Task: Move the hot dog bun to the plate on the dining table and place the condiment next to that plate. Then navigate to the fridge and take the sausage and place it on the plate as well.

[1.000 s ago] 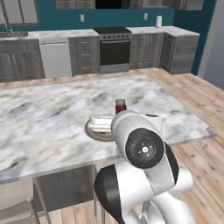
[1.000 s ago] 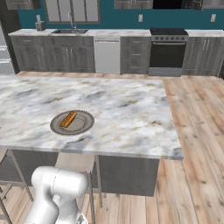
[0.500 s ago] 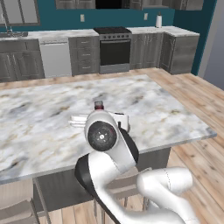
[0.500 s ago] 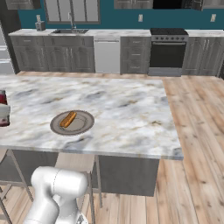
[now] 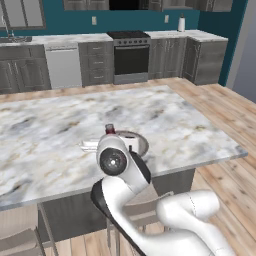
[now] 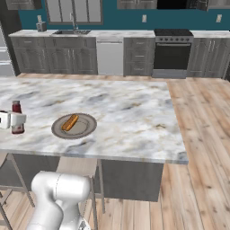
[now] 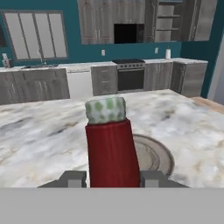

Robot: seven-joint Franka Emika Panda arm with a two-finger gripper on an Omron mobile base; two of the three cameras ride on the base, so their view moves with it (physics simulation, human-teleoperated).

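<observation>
The condiment, a slim red bottle [image 7: 112, 151] with a pale speckled cap, stands upright between my fingertips [image 7: 72, 178], and my gripper [image 7: 113, 178] is shut on it. From the right base camera the bottle [image 6: 17, 119] is held by the gripper [image 6: 16, 121] at the marble dining table [image 6: 130, 117], a short way left of the grey-tan plate [image 6: 85, 128]. The hot dog bun [image 6: 69, 122] lies on that plate. My own arm hides most of the plate [image 5: 137, 142] in the left base view, with the bottle's top [image 5: 110, 129] peeking above it.
Stools [image 6: 11, 173] stand tucked under the table's near edge. Grey cabinets, a white dishwasher [image 6: 110, 57] and a black oven [image 6: 173, 56] line the far wall. Wooden floor [image 6: 202, 134] lies open to the right of the table.
The arm has swung across, bringing the bottle in from the left edge of the right base view and lower, close to the plate's left side. Plate and bun have not moved.
</observation>
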